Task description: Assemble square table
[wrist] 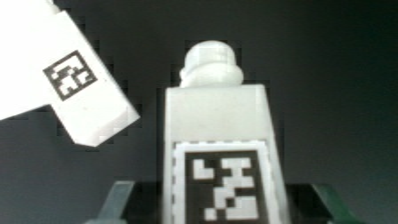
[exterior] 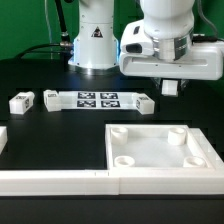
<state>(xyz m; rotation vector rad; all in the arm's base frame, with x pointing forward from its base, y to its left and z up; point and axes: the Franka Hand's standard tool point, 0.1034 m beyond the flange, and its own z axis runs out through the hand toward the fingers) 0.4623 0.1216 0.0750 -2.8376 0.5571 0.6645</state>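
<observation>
The white square tabletop [exterior: 160, 150] lies tray-like near the front, with round sockets at its corners. My gripper [exterior: 170, 84] hangs above the table behind the tabletop's far right corner. It is shut on a white tagged leg [wrist: 217, 130], held lengthwise with its rounded screw end [wrist: 212, 60] pointing away from the wrist. The fingers [wrist: 121, 198] flank the leg's tagged end. Three more legs lie on the table: two on the exterior view's left [exterior: 22, 101] [exterior: 52, 98] and one near the middle [exterior: 146, 100]. A tagged white block [wrist: 71, 85] lies beside the held leg in the wrist view.
The marker board [exterior: 98, 99] lies flat between the loose legs. Long white border rails [exterior: 60, 182] run along the front edge, with another piece at the exterior view's left edge [exterior: 3, 137]. The arm's base [exterior: 95, 40] stands at the back.
</observation>
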